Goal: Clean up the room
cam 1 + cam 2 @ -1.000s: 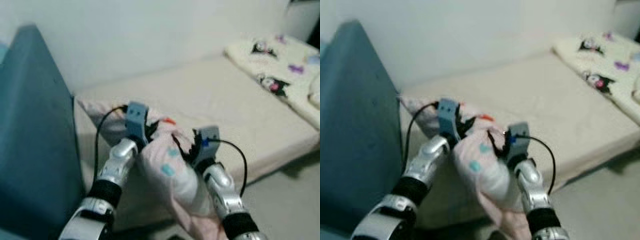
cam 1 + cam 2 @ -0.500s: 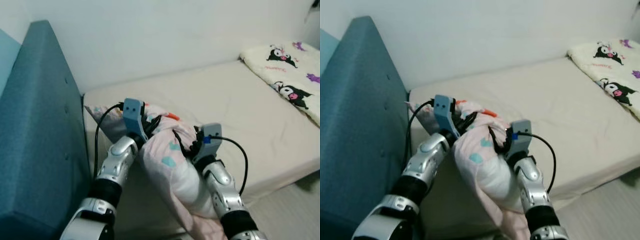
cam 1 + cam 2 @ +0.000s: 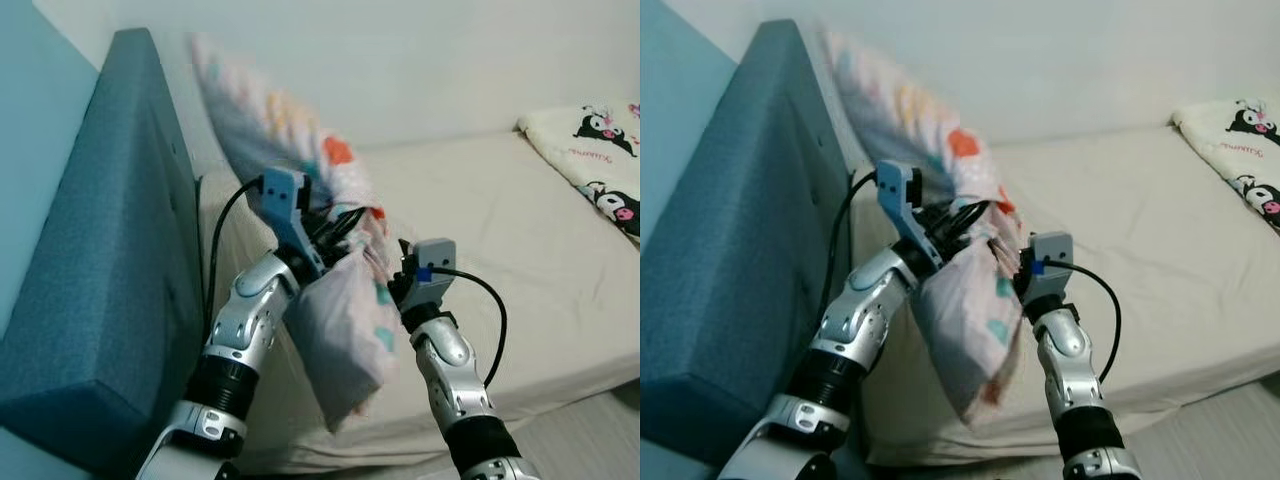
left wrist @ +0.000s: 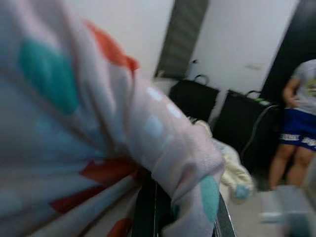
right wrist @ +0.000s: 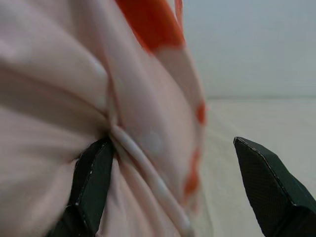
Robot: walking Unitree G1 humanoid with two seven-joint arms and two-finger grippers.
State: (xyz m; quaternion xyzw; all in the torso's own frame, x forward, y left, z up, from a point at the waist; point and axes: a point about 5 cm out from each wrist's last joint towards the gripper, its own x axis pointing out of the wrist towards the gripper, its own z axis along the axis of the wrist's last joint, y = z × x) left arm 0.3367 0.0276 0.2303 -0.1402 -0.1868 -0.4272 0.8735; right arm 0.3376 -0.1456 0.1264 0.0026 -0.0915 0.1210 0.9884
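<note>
A pink pillow (image 3: 340,320) with teal and orange patches hangs lifted above the beige mattress (image 3: 520,230), its upper end blurred against the wall by the headboard. My left gripper (image 3: 340,225) is shut on bunched fabric near the pillow's middle; in the left wrist view the cloth (image 4: 98,128) drapes over its dark fingers (image 4: 148,210). My right gripper (image 3: 395,285) sits against the pillow's right side. In the right wrist view its fingers stand wide apart, one fingertip (image 5: 91,182) pressed into the pillow (image 5: 74,98) and the other in free air.
A tall teal headboard (image 3: 110,230) stands to the left of the bed. A cream blanket with cartoon prints (image 3: 600,150) lies at the far right. In the left wrist view a person (image 4: 298,113) stands beside black bags (image 4: 197,98).
Both arms have risen and lifted the pillow off the mattress; its upper end has swung up toward the headboard and wall. The camera has also shifted.
</note>
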